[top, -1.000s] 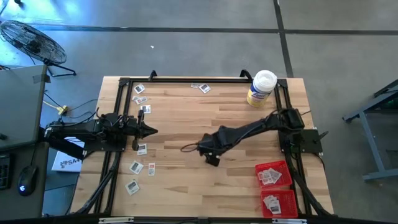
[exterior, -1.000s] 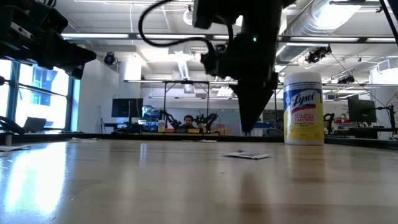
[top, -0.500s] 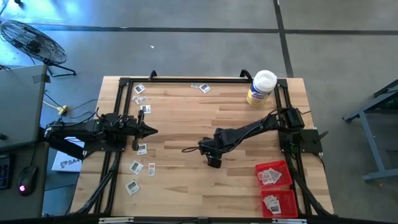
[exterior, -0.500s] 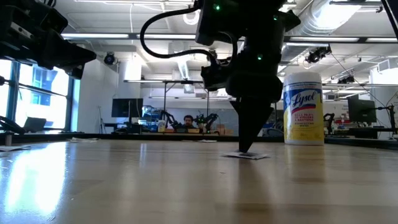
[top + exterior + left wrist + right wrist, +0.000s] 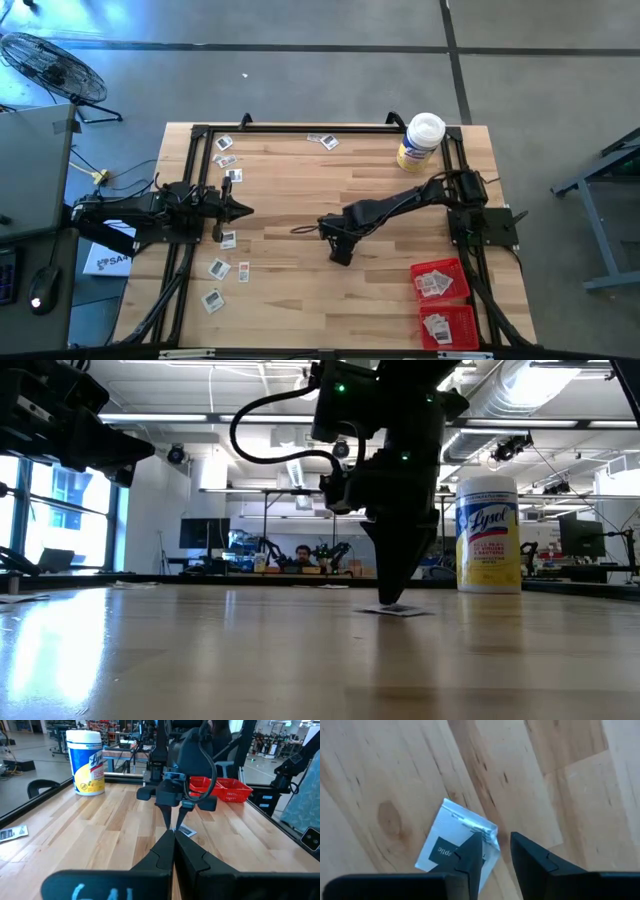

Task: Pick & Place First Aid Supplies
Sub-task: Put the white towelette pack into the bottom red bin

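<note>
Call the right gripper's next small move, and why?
Probably close: the right gripper is down at the table with its fingers straddling one edge of a packet that lies flat on the wood. The jaws are still apart, so pinching comes before lifting.

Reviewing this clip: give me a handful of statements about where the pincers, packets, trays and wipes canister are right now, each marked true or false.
1. The right pincer is down at a packet mid-table. True.
2. That packet hangs lifted clear of the table. False: it lies flat on the wood, one finger over its corner.
3. The left pincer is spread wide. False: its fingers are shut together, and it waits at the table's left side.
4. The Lysol wipes canister stands upright near the far right corner. True.
5. Both red trays are bare. False: each holds packets.
</note>
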Robot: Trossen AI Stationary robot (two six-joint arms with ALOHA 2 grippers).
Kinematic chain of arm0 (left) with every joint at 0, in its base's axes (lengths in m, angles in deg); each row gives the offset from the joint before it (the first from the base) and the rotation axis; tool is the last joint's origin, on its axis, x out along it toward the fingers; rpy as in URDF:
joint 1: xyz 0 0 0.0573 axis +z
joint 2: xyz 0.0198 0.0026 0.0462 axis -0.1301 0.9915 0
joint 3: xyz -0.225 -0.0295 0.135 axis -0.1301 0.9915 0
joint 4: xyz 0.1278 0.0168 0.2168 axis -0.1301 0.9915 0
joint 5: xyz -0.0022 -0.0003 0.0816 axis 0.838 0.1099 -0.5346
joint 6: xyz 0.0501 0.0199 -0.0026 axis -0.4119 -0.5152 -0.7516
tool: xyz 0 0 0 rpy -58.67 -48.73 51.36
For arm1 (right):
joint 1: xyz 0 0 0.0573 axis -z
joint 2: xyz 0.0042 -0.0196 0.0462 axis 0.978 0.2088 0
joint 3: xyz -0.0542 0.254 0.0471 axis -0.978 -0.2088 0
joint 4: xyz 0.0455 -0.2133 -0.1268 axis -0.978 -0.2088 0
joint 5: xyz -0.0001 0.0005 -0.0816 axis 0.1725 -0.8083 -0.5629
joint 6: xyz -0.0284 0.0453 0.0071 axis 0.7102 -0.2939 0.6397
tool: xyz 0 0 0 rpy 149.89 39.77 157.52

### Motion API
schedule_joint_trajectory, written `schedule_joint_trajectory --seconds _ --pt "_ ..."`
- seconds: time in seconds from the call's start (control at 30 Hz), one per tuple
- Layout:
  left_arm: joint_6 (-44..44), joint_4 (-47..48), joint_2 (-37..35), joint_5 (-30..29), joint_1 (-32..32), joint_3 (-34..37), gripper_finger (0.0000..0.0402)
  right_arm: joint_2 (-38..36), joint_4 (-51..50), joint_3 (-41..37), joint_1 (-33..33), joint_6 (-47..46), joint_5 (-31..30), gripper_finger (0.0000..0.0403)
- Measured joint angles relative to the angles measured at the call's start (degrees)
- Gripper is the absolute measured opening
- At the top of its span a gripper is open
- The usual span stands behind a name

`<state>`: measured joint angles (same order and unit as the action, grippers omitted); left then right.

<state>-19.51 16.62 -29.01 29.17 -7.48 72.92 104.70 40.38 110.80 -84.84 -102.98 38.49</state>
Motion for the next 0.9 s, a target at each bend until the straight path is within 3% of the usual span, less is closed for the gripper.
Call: schedule_joint_trajectory --seconds 0.57,0.9 --pt "0.0 0.0 0.0 0.0 0.0 0.0 0.0001 0.3 1.3 -0.1 1.1 0.0 0.8 0.0058" --pt "0.0 0.0 0.0 0.0 0.0 0.0 0.0001 2.0 0.5 0.1 2.1 0.4 3.0 0.0005"
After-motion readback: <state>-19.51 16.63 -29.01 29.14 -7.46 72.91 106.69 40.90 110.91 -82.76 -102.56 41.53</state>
